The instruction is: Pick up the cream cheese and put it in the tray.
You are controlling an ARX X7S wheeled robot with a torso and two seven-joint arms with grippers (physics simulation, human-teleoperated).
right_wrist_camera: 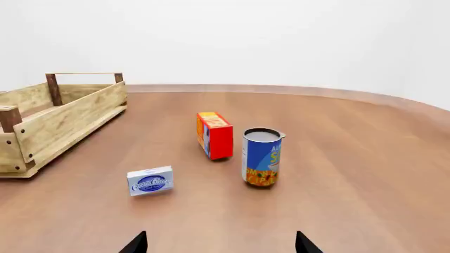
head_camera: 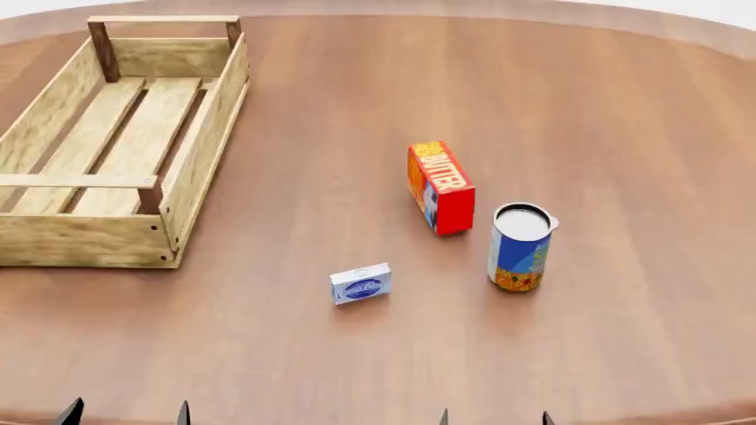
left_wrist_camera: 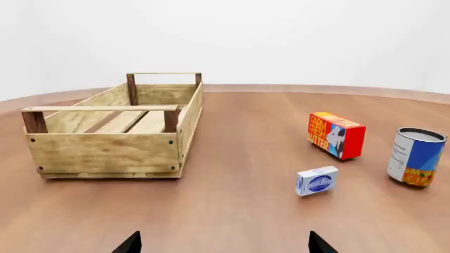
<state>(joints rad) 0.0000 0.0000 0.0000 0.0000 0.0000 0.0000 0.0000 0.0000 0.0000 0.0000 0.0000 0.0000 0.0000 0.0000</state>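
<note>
The cream cheese (head_camera: 360, 285), a small white and light blue box with a dark blue oval logo, stands on its edge on the brown table; it also shows in both wrist views (left_wrist_camera: 315, 181) (right_wrist_camera: 150, 181). The tray (head_camera: 73, 239), a long crate of pale slats with dark corner posts, sits at the far left with nothing in it (left_wrist_camera: 105, 153) (right_wrist_camera: 42, 132). My left gripper (head_camera: 127, 413) and my right gripper (head_camera: 494, 418) are at the table's near edge, well short of the box. Both are open with nothing between their fingers; only the black fingertips show (left_wrist_camera: 129, 244) (right_wrist_camera: 138, 244).
A red-orange box marked BUTTER (head_camera: 441, 187) stands beyond and to the right of the cream cheese. A blue-and-orange can (head_camera: 520, 246) stands upright just right of it. The round table's far edge (head_camera: 497, 7) curves along the back.
</note>
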